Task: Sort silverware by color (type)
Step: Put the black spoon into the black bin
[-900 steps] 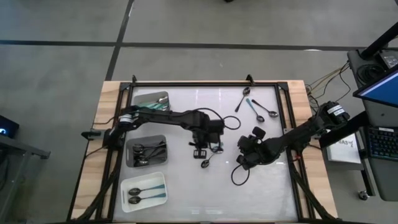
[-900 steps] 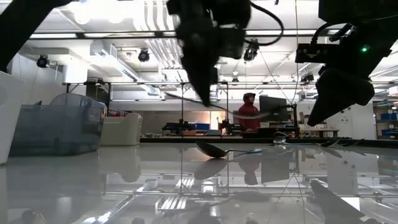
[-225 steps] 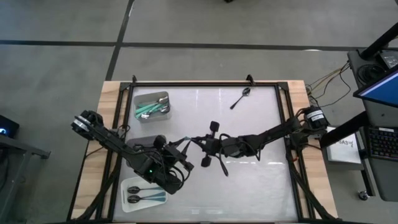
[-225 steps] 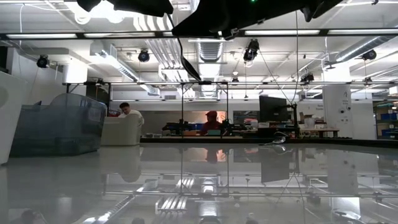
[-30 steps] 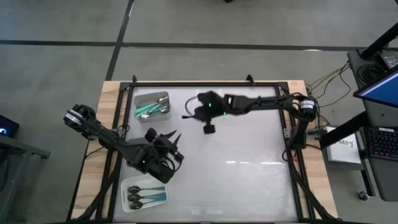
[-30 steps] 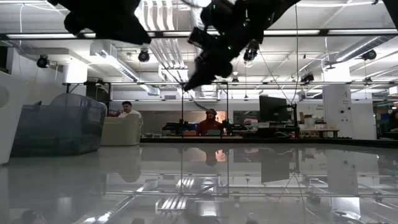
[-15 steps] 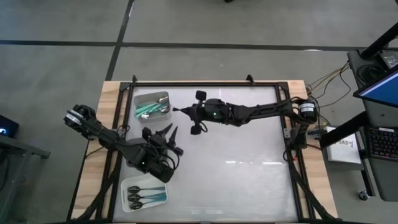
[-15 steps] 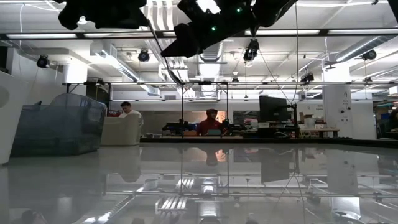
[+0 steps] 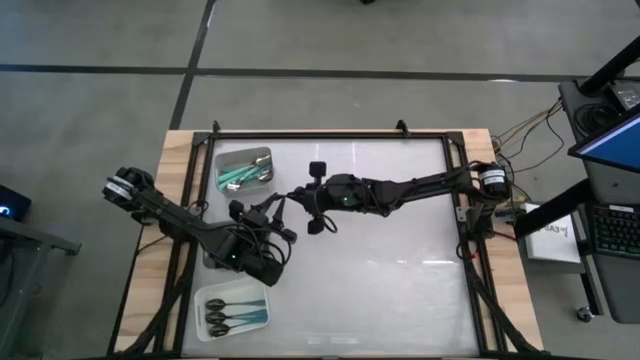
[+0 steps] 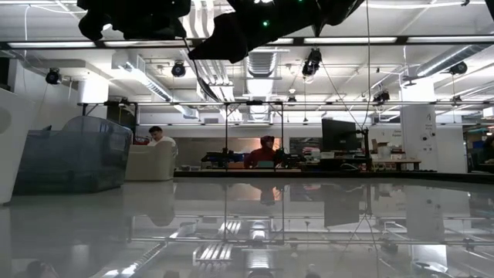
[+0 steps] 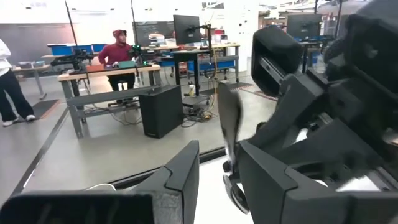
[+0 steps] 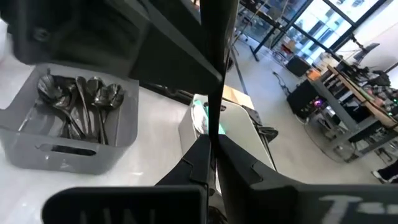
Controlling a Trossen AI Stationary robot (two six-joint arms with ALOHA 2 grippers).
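Observation:
My right gripper reaches in from the table's right to left of centre and is shut on a spoon. The spoon's thin handle looks dark in the right wrist view. My left gripper stands open just near of it, fingers pointing toward the far edge. In the left wrist view the spoon stands between my left fingers, closer to one of them; I see no touch. Below lie a grey tray of black spoons and a white tray with teal handles. My right gripper pinches the spoon between its two shut fingers. The handle runs straight out beyond the fingertips, along the fingers. The fingers hide which end they are on. They come from the table's right, and the spoon is lifted clear of the table.
A white tray with teal and silver pieces stands at the far left. Another white tray with spoons lies at the near left. My left arm covers most of the grey tray between them. People sit in the room beyond the table.
My right gripper has carried the spoon from the table's far side up and leftward, close to my left gripper. My left gripper has risen and moved left, its fingers now pointing toward the far edge. My left fingers have opened and my right ones have shut.

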